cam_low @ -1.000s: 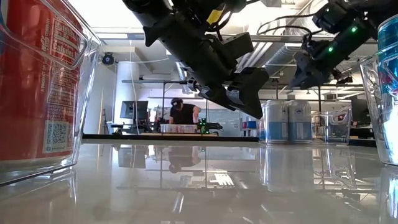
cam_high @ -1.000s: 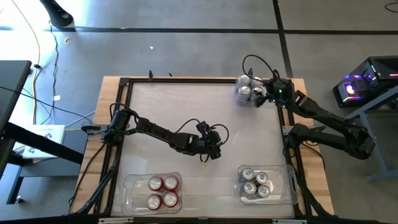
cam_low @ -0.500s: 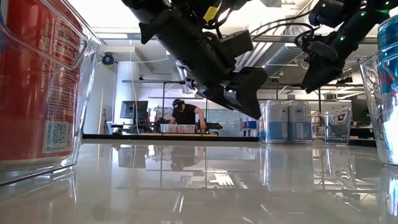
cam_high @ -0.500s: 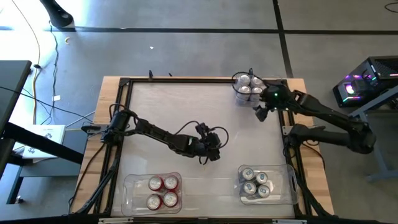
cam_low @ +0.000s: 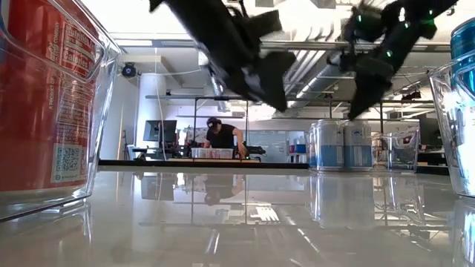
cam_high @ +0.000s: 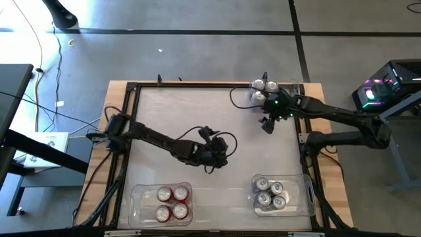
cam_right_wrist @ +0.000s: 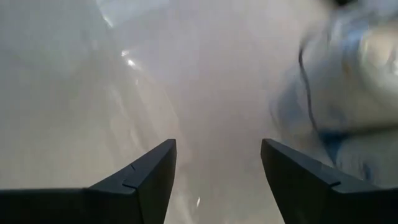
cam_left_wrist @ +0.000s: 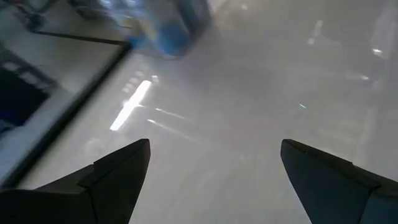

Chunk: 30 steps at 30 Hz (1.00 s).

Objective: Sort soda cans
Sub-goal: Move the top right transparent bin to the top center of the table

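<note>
Silver-grey cans (cam_high: pixel 262 91) stand grouped at the table's far right corner, also seen in the low view as silver-grey cans (cam_low: pixel 341 144). Red cans (cam_high: pixel 172 202) sit in a clear bin at the near edge, left of middle. Blue cans (cam_high: pixel 270 194) fill a second bin at the near right. My right gripper (cam_high: pixel 266 124) (cam_right_wrist: pixel 217 143) hangs open above the table just nearward of the silver cans, which blur at the side of its wrist view. My left gripper (cam_high: pixel 211 160) (cam_left_wrist: pixel 214 146) is open over the table's middle, above bare surface.
The clear bin with red cans (cam_low: pixel 44 96) looms at the low view's left; the bin with blue cans (cam_low: pixel 464 67) at its right. A raised dark frame (cam_high: pixel 133 125) edges the table. A person (cam_low: pixel 220 136) works far behind the table. Bare tabletop (cam_high: pixel 197 112) lies between the arms.
My right gripper has drawn back from the silver cans toward the table's near edge and a little left, and has turned. My left gripper has shifted slightly toward the left edge and risen, as the low view shows. The cans have stayed in place.
</note>
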Motion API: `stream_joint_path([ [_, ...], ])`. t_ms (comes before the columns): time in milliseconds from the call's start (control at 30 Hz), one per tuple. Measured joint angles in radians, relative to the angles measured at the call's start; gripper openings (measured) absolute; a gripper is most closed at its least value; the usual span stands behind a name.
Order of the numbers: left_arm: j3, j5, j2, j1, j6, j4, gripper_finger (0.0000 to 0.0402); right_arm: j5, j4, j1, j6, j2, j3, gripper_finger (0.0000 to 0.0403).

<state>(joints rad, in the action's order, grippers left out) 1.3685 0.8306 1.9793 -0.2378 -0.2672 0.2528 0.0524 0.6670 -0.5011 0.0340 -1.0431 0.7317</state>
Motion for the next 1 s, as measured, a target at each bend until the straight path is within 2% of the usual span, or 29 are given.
stream_joint_path([
  [67, 0.000, 0.052, -0.042, -0.012, -0.026, 0.065, 0.0355, -0.059, -0.030, 0.044, -0.035, -0.004, 0.032, 0.0229],
  [200, 0.000, 0.143, -0.125, -0.030, -0.093, 0.184, 0.0355, -0.260, -0.114, 0.104, -0.180, -0.038, 0.083, 0.0229],
  [300, 0.000, 0.181, -0.169, -0.036, -0.148, 0.257, 0.0355, -0.335, -0.130, 0.108, -0.259, -0.114, 0.138, 0.0229],
  [467, 0.000, 0.200, -0.198, -0.036, -0.208, 0.334, 0.0355, -0.375, -0.115, 0.076, -0.273, -0.300, 0.283, 0.0229],
  [700, 0.000, 0.195, -0.196, -0.041, -0.278, 0.381, 0.0355, -0.392, 0.069, -0.006, -0.297, -0.548, 0.514, 0.0225],
  [1000, 0.000, 0.197, -0.196, -0.066, -0.331, 0.413, 0.0355, -0.376, 0.117, -0.068, -0.315, -0.680, 0.583, 0.0189],
])
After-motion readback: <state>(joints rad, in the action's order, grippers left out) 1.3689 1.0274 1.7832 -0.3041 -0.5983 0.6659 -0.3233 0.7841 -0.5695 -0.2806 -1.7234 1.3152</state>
